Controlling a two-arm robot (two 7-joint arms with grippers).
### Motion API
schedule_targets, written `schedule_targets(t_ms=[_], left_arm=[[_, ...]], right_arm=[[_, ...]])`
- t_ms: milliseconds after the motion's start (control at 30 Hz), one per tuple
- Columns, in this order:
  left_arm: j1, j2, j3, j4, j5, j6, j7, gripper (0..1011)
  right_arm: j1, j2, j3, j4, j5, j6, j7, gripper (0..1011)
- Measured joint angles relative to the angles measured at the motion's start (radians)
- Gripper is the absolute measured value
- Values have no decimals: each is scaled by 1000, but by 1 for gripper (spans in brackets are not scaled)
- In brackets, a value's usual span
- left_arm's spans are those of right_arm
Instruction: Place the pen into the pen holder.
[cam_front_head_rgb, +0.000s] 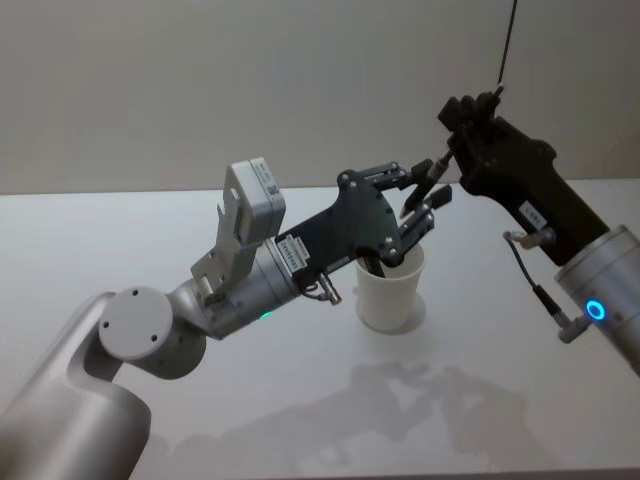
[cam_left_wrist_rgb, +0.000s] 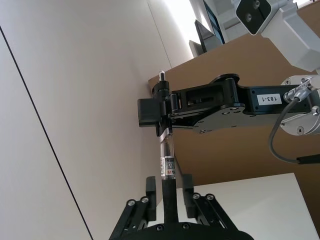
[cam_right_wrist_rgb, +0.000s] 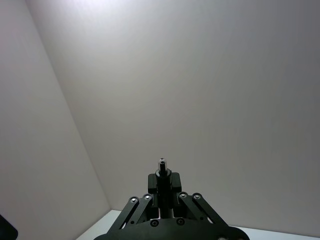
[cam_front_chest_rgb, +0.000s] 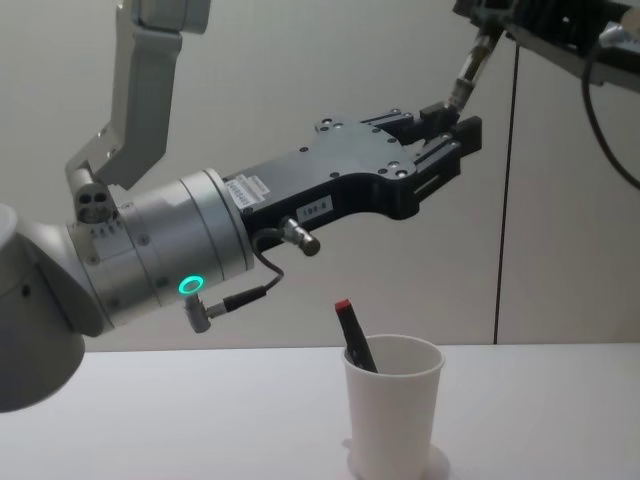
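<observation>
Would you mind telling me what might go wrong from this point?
The right gripper clamps the pen, while the left gripper stands open around its lower end: releasing before it closes could drop it. The pen holder already holds a leaning red-capped pen, which might block entry.

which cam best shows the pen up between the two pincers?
Left wrist view: the pen shows almost full length, clamped in the right pincer, lower end between the open fingers of the left pincer. Head view shows a short stretch; chest view its slanted upper part; right wrist view just its tip, end-on.
</observation>
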Motion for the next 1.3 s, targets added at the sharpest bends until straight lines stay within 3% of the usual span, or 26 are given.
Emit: schedule_targets(t_ms=[367, 767, 1300], left_arm=[[0, 0, 0, 0, 0, 0, 0, 666], [0, 0, 0, 0, 0, 0, 0, 982], [0, 0, 0, 0, 0, 0, 0, 1003]], right_arm=[[1, 6, -2, -5, 5, -6, -7, 130], [0, 15, 0, -13, 9, -14, -20, 131], [-10, 51, 24, -20, 1, -42, -64, 131]])
